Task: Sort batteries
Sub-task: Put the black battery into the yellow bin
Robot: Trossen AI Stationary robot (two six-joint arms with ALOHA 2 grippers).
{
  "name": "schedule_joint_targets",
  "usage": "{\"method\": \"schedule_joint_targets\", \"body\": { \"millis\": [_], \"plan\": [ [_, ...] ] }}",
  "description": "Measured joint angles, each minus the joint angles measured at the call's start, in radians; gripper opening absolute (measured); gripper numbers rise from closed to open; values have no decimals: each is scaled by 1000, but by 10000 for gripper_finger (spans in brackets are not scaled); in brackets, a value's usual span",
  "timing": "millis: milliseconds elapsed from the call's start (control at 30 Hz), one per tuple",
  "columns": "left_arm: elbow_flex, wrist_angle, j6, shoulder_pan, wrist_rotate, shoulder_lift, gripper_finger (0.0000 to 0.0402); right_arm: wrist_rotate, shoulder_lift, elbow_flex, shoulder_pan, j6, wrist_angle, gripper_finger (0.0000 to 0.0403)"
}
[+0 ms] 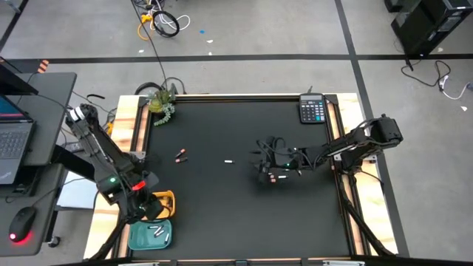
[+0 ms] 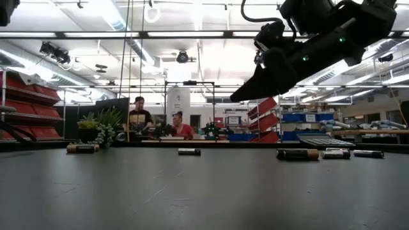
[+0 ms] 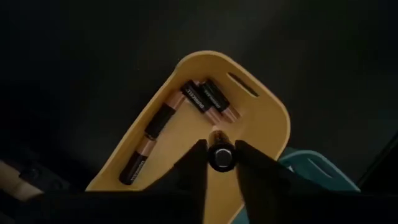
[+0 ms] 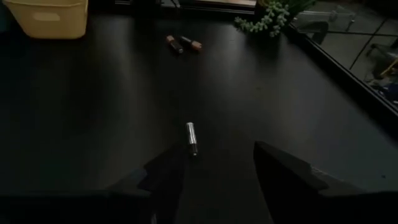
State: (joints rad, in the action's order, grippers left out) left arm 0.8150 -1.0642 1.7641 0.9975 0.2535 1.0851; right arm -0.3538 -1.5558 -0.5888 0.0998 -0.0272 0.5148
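Observation:
My left gripper (image 3: 221, 154) hangs over the yellow bin (image 3: 264, 109), shut on a dark battery (image 3: 221, 157). Several dark batteries with copper ends (image 3: 180, 115) lie in that bin. In the high view the left gripper (image 1: 153, 198) is at the table's near left, beside the teal tray (image 1: 140, 238) that holds white batteries (image 1: 157, 232). My right gripper (image 4: 217, 177) is open above the table's middle (image 1: 264, 167). A silvery battery (image 4: 191, 138) lies on the mat just ahead of its fingers, and two dark ones (image 4: 183, 43) lie farther off. My left gripper pinches the dark battery between its two fingers, which come from above, pointing down. I see the battery end-on: its dark end (image 3: 221, 158) faces the camera and its copper end (image 3: 217, 135) points down at the bin. It is lifted clear above the bin's floor.
A calculator (image 1: 312, 110) sits at the far right corner and a small plant (image 1: 160, 102) at the far left corner. More loose batteries (image 2: 297, 154) lie on the black mat below the right arm. Two people sit in the room behind the table.

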Motion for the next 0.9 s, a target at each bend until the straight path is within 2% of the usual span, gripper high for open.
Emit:
{"method": "schedule_joint_targets", "body": {
  "millis": [133, 233, 300, 433, 533, 633, 700, 800, 900],
  "plan": [
    [0, 20, 2, -3, -6, 0, 183, 9, 0, 0, 2, 3, -12, 201],
    [9, 17, -1, -5, -11, 0, 222, 9, 0, 0, 2, 10, -22, 201],
    [33, 20, -21, -20, 58, 0, 230, 10, 0, 0, 2, 25, -31, 200],
    [83, 24, -169, -90, 286, 0, 222, 17, 0, 0, -6, 36, -73, 195],
    [92, 26, -292, -192, 338, 1, 210, 8, 22, 0, 1, 33, -167, 192],
    [92, 53, -431, -303, 345, 20, 201, -47, 110, -3, 30, 15, -326, 188],
    [92, 111, -559, -370, 345, 40, 198, -102, 182, -25, 45, -35, -507, 186],
    [92, 247, -777, -466, 345, 78, 196, -118, 278, -76, 37, -201, -828, 185],
    [92, 396, -988, -545, 346, 118, 195, -75, 334, -113, 10, -401, -1122, 185]
  ]
}}
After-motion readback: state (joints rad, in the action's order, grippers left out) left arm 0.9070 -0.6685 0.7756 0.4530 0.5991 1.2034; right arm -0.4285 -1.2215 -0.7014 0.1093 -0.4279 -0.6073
